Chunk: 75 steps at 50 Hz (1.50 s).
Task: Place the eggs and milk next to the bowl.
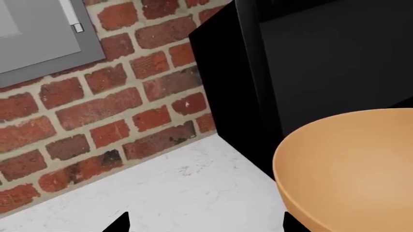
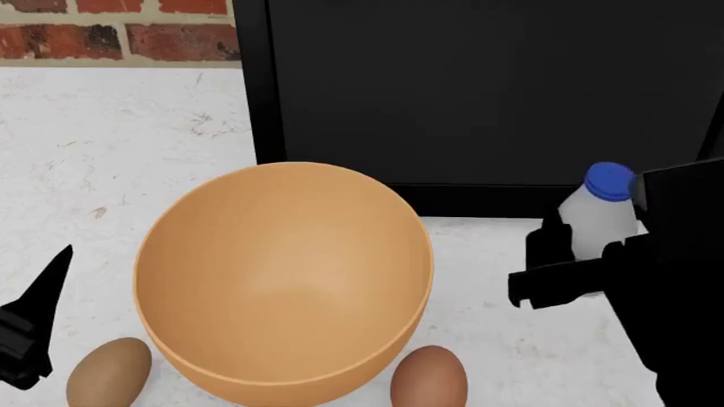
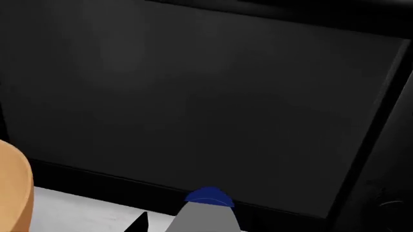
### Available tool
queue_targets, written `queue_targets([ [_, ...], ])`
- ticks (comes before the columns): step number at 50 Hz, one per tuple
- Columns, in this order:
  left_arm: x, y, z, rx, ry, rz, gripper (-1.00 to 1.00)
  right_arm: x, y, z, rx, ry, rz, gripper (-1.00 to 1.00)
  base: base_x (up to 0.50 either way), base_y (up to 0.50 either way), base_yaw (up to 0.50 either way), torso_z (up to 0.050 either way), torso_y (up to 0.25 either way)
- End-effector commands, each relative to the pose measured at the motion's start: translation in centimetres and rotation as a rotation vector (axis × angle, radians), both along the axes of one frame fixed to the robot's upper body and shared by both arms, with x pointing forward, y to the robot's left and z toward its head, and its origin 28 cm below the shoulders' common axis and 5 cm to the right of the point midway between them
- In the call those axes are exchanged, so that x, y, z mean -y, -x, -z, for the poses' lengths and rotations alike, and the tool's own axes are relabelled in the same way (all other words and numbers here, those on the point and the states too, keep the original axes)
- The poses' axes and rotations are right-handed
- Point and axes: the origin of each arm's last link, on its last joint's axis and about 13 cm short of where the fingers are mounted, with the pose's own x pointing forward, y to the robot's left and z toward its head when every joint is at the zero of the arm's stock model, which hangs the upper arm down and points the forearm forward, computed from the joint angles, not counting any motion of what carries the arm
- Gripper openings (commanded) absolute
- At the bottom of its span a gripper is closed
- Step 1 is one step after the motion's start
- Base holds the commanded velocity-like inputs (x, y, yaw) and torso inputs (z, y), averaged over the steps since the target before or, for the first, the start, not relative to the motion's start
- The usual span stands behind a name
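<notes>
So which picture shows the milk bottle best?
The head view. There you see the milk bottle standing to the right of the bowl, its blue cap and white body showing inside the right hand. The right wrist view shows only its cap and shoulder at the picture's edge. The left wrist view doesn't show it.

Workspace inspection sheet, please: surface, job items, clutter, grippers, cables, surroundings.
Surface: white speckled counter.
Job's things: bowl upright, empty; lighter egg and redder egg lie close by its near rim; milk upright, right of the bowl.
Clutter: nothing seen.
Grippers: right gripper around the milk, contact unclear; left gripper beside the lighter egg, holding nothing.
Cables: nothing seen.
Surroundings: black appliance, brick wall.
</notes>
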Motion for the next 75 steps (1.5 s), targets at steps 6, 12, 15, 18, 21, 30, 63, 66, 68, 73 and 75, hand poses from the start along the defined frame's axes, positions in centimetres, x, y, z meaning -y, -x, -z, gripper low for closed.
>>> queue_targets([
  [6, -0.1, -0.1, 0.0, 0.002, 0.0, -0.013, 1.0, 0.7, -1.3, 0.0, 0.04, -0.023, -0.189, -1.0, 0.0, 0.0, 0.0, 0.0, 0.0],
  [12, -0.3, -0.1, 0.2, 0.0, 0.001, -0.017, 1.0, 0.3, -1.8, -0.1, 0.036, -0.039, -0.248, -1.0, 0.0, 0.0, 0.0, 0.0, 0.002],
  [15, -0.4, -0.1, 0.3, -0.001, 0.0, -0.019, 1.0, 0.2, -2.0, 0.0, 0.036, -0.042, -0.283, -1.0, 0.0, 0.0, 0.0, 0.0, 0.0],
  [18, -0.3, 0.0, 0.3, 0.0, -0.001, -0.02, 1.0, 0.2, -2.1, 0.0, 0.032, -0.045, -0.301, -1.0, 0.0, 0.0, 0.0, 0.0, 0.0],
  [21, -0.3, 0.0, 0.2, 0.001, -0.002, -0.022, 1.0, 0.0, -2.1, 0.0, 0.025, -0.045, -0.329, -1.0, 0.0, 0.0, 0.0, 0.0, 0.0],
  [30, -0.4, 0.0, 0.5, 0.003, -0.005, -0.023, 1.0, -0.1, -1.9, 0.2, 0.019, -0.046, -0.39, -1.0, 0.0, 0.0, 0.0, 0.0, 0.0],
  [63, -0.5, 0.0, 0.5, 0.004, -0.011, -0.025, 1.0, -0.2, -1.8, 1.8, -0.01, -0.087, -0.45, -1.0, 0.0, 0.0, 0.0, 0.0, 0.0],
  [66, -0.4, 0.0, 0.4, 0.004, -0.012, -0.023, 1.0, -0.1, -1.8, 2.0, -0.012, -0.092, -0.448, -1.0, 0.0, 0.0, 0.0, 0.0, 0.003],
  [68, -0.4, -0.1, 0.4, 0.004, -0.012, -0.023, 1.0, -0.1, -1.8, 2.0, -0.011, -0.093, -0.448, -1.0, 0.0, 0.0, 0.0, 0.0, 0.0],
  [73, -0.3, -0.2, 0.3, 0.004, -0.013, -0.02, 1.0, 0.1, -1.5, 2.3, -0.012, -0.098, -0.453, -1.0, 0.0, 0.0, 0.0, 0.0, 0.0],
  [75, -0.3, -0.2, 0.4, 0.004, -0.013, -0.02, 1.0, 0.2, -1.4, 2.3, -0.011, -0.102, -0.45, -1.0, 0.0, 0.0, 0.0, 0.0, 0.0],
])
